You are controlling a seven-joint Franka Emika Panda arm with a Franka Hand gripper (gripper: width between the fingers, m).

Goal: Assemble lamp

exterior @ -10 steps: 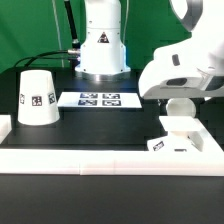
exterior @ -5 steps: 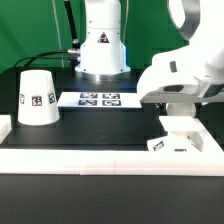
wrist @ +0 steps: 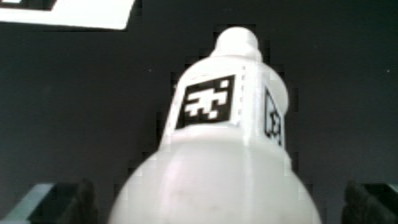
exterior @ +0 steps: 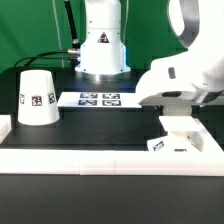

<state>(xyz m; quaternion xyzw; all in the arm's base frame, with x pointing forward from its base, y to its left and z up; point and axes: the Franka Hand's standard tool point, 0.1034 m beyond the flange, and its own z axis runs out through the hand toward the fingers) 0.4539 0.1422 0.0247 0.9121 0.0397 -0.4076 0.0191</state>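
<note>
In the wrist view the white bulb (wrist: 222, 130) fills the middle, its black-and-white tag facing me and its narrow end pointing away over the black table. My gripper (wrist: 205, 205) is open: its dark fingers (wrist: 45, 200) stand on either side of the bulb's round head with a dark gap on each side. In the exterior view the gripper (exterior: 178, 108) hangs low behind the flat square base (exterior: 190, 143) at the right, and the bulb shows white under it. The tapered shade (exterior: 38, 97) stands at the left, tag facing forward.
The marker board (exterior: 98, 99) lies at the back middle; its corner shows in the wrist view (wrist: 71, 12). A white rail (exterior: 100, 161) runs along the table's front, with a white block (exterior: 5, 127) at the left. The robot's base (exterior: 103, 40) stands behind.
The arm has come down a little and shifted slightly toward the exterior view's left over the bulb. The shade, base and marker board have not moved.
</note>
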